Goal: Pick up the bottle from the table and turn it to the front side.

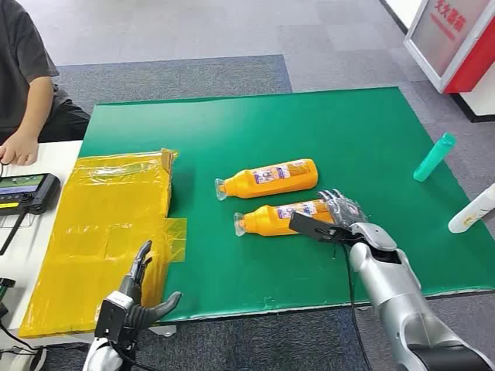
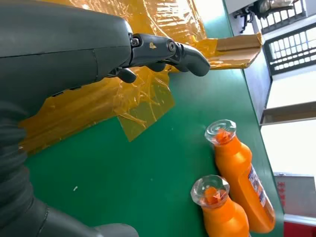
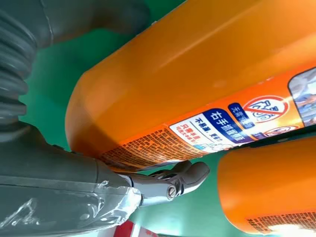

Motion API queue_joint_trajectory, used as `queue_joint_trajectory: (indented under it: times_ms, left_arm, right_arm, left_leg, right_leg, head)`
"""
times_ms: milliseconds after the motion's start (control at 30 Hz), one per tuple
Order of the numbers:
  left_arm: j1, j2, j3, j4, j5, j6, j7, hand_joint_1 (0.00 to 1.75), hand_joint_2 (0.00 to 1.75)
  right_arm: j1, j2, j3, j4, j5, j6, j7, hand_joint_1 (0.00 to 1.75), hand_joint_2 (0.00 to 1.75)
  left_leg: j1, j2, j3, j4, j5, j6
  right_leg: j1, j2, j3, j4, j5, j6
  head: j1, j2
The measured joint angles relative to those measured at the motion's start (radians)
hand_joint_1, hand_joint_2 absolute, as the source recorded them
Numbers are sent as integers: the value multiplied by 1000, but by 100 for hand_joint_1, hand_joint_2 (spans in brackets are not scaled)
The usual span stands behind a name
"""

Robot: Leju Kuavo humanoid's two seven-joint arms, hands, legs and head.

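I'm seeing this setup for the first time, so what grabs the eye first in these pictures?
Two orange bottles lie side by side mid-mat, caps toward the robot's left: the far orange bottle and the near orange bottle, with the right robot hand at the near one's base end. Also vivid are the green mat and the crinkled yellow plastic-wrapped package at its left edge, near the open left robot hand.

Orange bottles (image 1: 274, 179) (image 1: 281, 218): glossy smooth plastic, clear caps, printed labels. Counter (image 1: 379, 139): matt green surface. Yellow film (image 1: 99, 224): shiny, wrinkled plastic. Right robot hand (image 1: 341, 216): dark plastic fingers.
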Motion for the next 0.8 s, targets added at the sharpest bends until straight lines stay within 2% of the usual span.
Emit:
queue_joint_trajectory:
  times_ms: [233, 467, 600, 800]
  left_arm:
    - [0, 9, -11, 5, 19, 10, 0, 0, 175]
    - [1, 16, -14, 6, 29, 11, 0, 0, 175]
    - [7, 17, -11, 6, 43, -14, 0, 0, 175]
    - [25, 13, -5, -16, 85, -100, 0, 0, 175]
  right_arm:
    - [-30, -6, 16, 48, -10, -7, -17, 175, 175]
    - [-13, -9, 21, 34, -30, -28, -29, 175, 175]
    - [58, -12, 25, -61, -53, -51, -41, 175, 175]
    - [256, -6, 30, -358, -97, -83, -64, 175, 175]
  left_leg:
    - [0, 0, 2, 0, 0, 0]
    - [0, 0, 2, 0, 0, 0]
    - [0, 0, 2, 0, 0, 0]
    - [0, 0, -2, 0, 0, 0]
  right_leg:
    - [0, 0, 1, 0, 0, 0]
    - [0, 0, 2, 0, 0, 0]
    - [0, 0, 2, 0, 0, 0]
    - [0, 0, -1, 0, 0, 0]
  head:
    - [0, 0]
    - [0, 0]
    - [0, 0]
    - [0, 0]
